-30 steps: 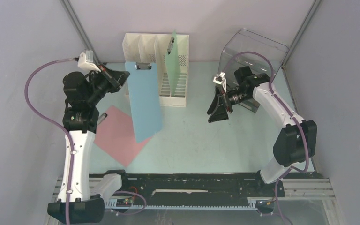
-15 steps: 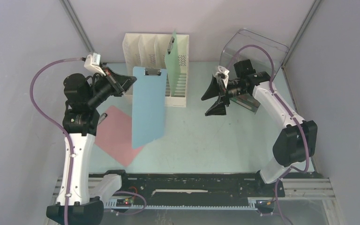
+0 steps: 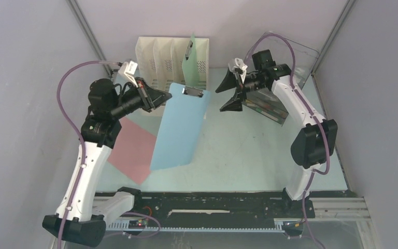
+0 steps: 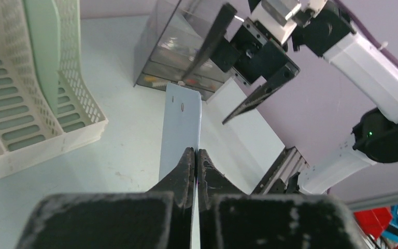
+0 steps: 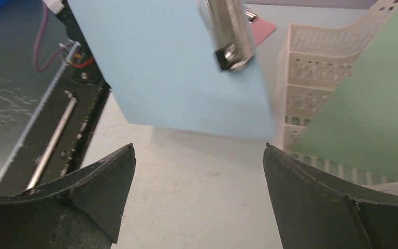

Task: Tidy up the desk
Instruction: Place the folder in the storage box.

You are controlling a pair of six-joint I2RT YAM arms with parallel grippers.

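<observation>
My left gripper (image 3: 160, 97) is shut on the edge of a blue clipboard (image 3: 179, 127) and holds it tilted above the pale mint desk (image 3: 238, 150), clip end (image 3: 193, 92) toward the back. In the left wrist view the jaws (image 4: 196, 151) pinch the board (image 4: 179, 129) edge-on. My right gripper (image 3: 222, 95) is wide open and empty, just right of the clip end. In the right wrist view it (image 5: 198, 148) faces the blue board (image 5: 171, 67) and its metal clip (image 5: 228, 36), without touching them.
A white file rack (image 3: 158, 54) stands at the back with a green clipboard (image 3: 189, 65) upright in it. A pink clipboard (image 3: 132, 148) lies flat at the left. A clear box with drawers (image 3: 269, 106) stands at the back right.
My left arm has swung the blue clipboard to the right, away from the rack front toward the middle. My right gripper has moved back and left, closer to the clip end, and stays open.
</observation>
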